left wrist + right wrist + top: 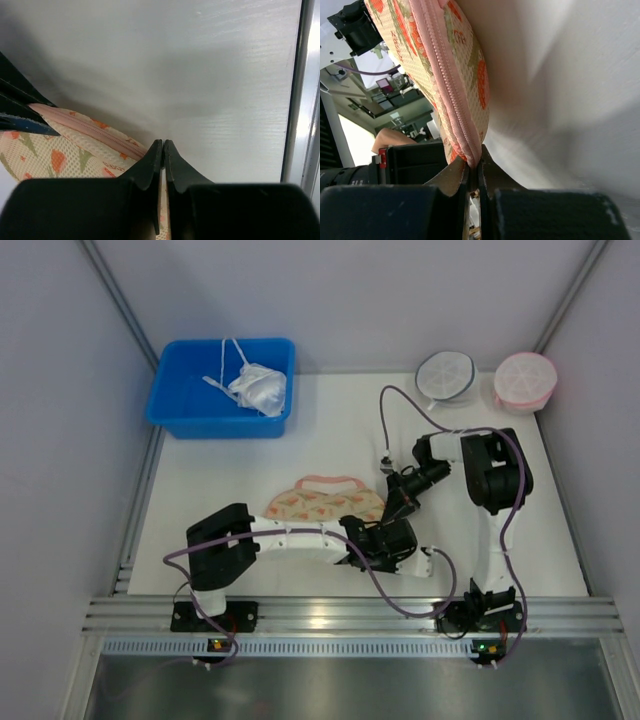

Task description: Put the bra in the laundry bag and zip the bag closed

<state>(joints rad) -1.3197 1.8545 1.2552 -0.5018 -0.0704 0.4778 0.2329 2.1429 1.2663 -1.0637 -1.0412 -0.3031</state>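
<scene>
Zipping calls for counter-tension: the laundry bag [320, 505], lying mid-table, is pinched at its right end — the left gripper [163, 142] is clamped on its fabric edge, the right gripper [474, 159] on the pink zipper [446, 85]. The bra is in the blue bin. The zipper should be drawn along the rim, fabric kept taut.

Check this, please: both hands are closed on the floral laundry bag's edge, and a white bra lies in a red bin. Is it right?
The bin is blue, not red; the top view shows it. The rest stands: left hand and right hand closed on the edge of the laundry bag, white bra in the bin.
</scene>
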